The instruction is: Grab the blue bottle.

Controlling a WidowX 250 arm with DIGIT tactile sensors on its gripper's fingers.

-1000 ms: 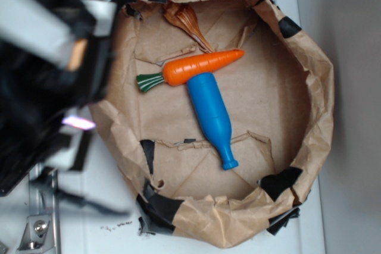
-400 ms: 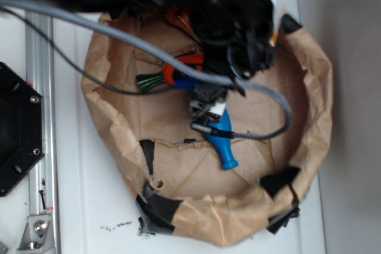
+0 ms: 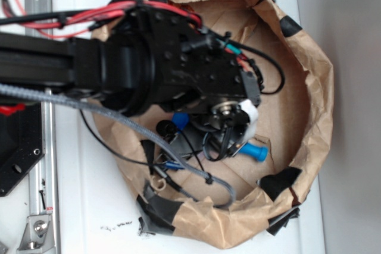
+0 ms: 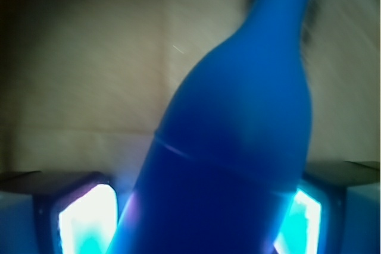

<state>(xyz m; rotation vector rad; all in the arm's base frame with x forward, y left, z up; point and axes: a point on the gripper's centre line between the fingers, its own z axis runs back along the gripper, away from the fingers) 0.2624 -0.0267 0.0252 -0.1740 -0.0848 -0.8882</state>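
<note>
Currently I see the gripper (image 4: 196,218) clamped around the blue bottle (image 4: 238,135), one finger (image 4: 83,218) against each side; bottle neck (image 3: 256,150) protrudes above the paper-lined basin (image 3: 315,87).

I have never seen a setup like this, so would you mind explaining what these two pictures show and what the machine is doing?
The black machine is a small robot arm, seen from above in the exterior view. It reaches over a shallow basin made of crumpled brown paper, patched with black tape, on a white table. Wires and cables hang off the arm.

The other picture comes from a camera on the arm's wrist, looking out between the gripper's two fingers, which show at the bottom corners. The blue bottle, a plastic toy, fills that view and sits between them; from above only its neck pokes out from under the arm.

The gripper seems to be around the bottle, but I cannot tell whether it has clamped shut.
</note>
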